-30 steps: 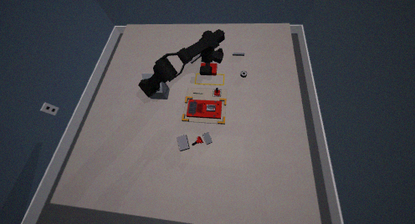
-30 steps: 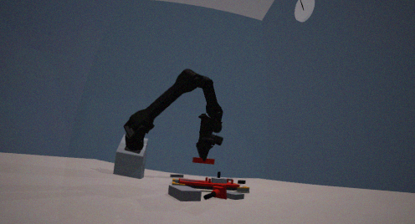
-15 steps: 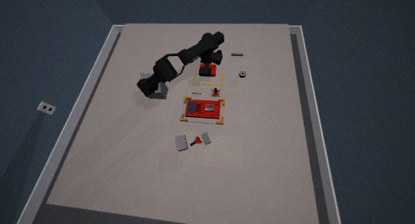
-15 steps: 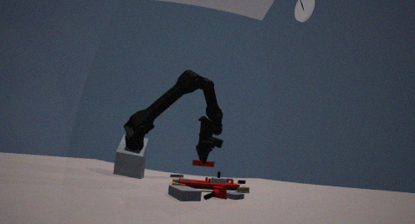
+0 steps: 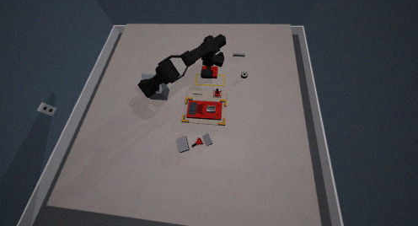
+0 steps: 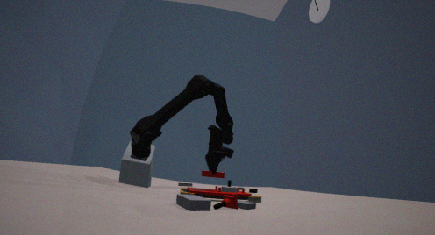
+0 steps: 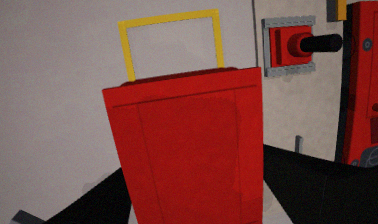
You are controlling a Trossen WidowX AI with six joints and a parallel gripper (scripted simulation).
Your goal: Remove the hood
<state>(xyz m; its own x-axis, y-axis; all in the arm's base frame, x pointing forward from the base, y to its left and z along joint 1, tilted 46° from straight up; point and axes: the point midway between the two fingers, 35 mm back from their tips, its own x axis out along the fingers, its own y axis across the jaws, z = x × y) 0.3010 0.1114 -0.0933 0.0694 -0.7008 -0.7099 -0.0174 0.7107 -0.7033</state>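
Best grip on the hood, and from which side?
As held now: the gripper comes from above and is shut on the hood across its two long edges. It is a thin flat panel hanging level, so an edge pinch suits it.

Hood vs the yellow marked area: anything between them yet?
Nothing but air. In the exterior view the hood, gripped by the end effector, hangs above the table. The wrist view shows only bare table inside the yellow outline.

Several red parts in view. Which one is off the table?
The hood, a flat red panel clamped in the gripper and hanging above the yellow outline. The red car body and the small red pieces lie on the table.
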